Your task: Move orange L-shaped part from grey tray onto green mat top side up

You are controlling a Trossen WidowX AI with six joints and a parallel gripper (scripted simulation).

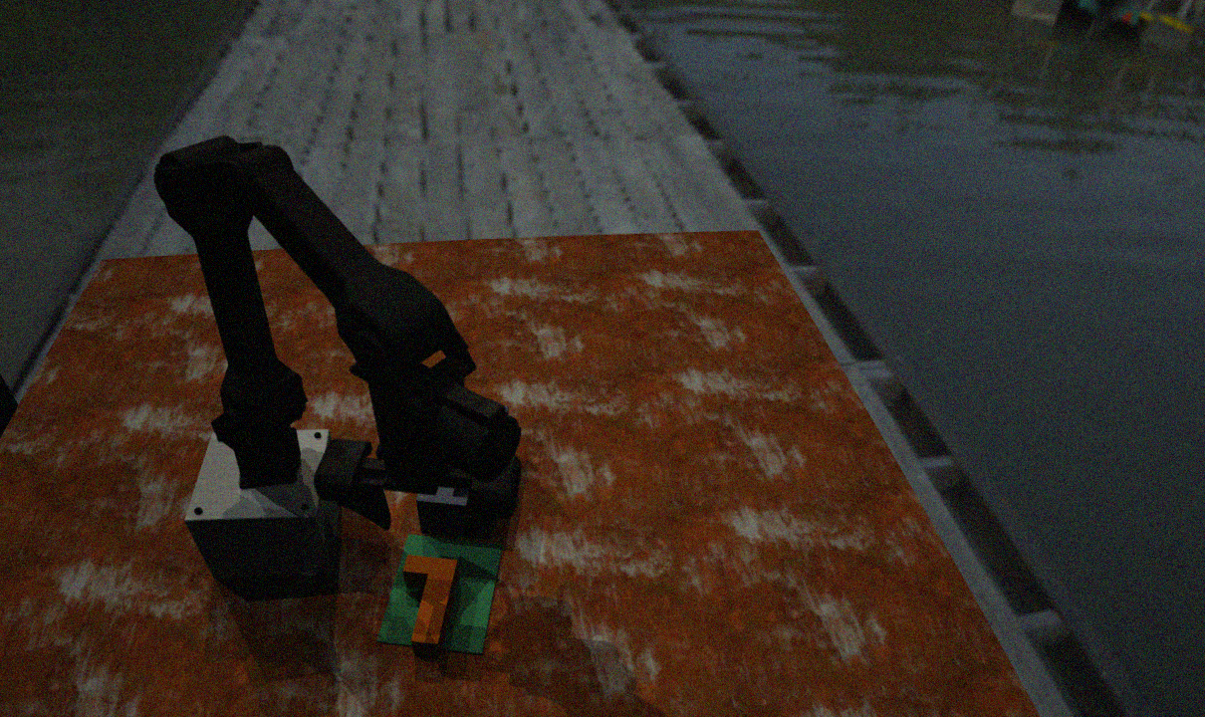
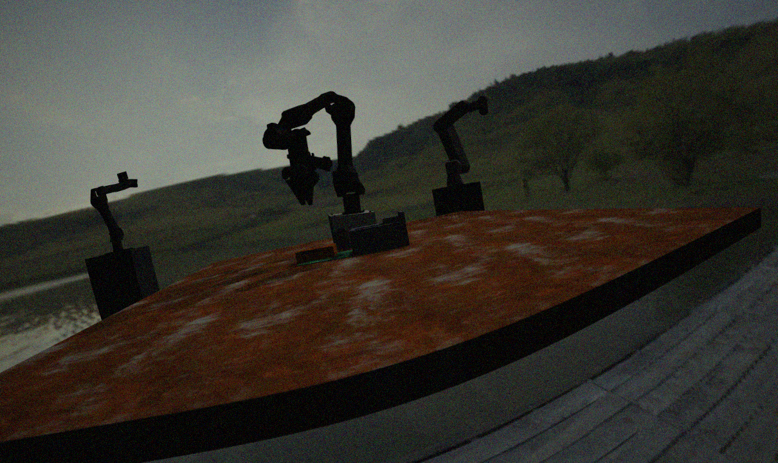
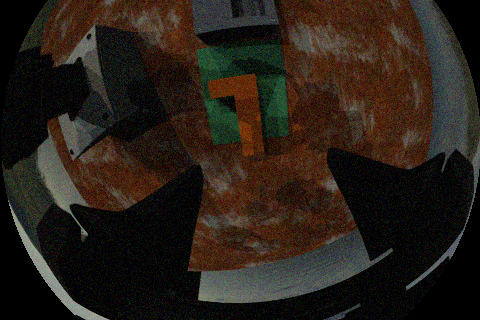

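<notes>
The orange L-shaped part lies on the green mat and looks flat. Its short leg is toward the tray; the end of its long leg reaches the mat's edge away from the tray and looks slightly past it in the wrist view. The grey tray stands beside the mat, and its visible pocket portion looks empty. My gripper is open and empty, well above the part and touching nothing. In the top view the arm hides much of the tray.
The arm's base block stands close beside the mat and tray. Two other arms on dark blocks stand farther off. The rust-coloured table ends at a dark edge in the exterior view.
</notes>
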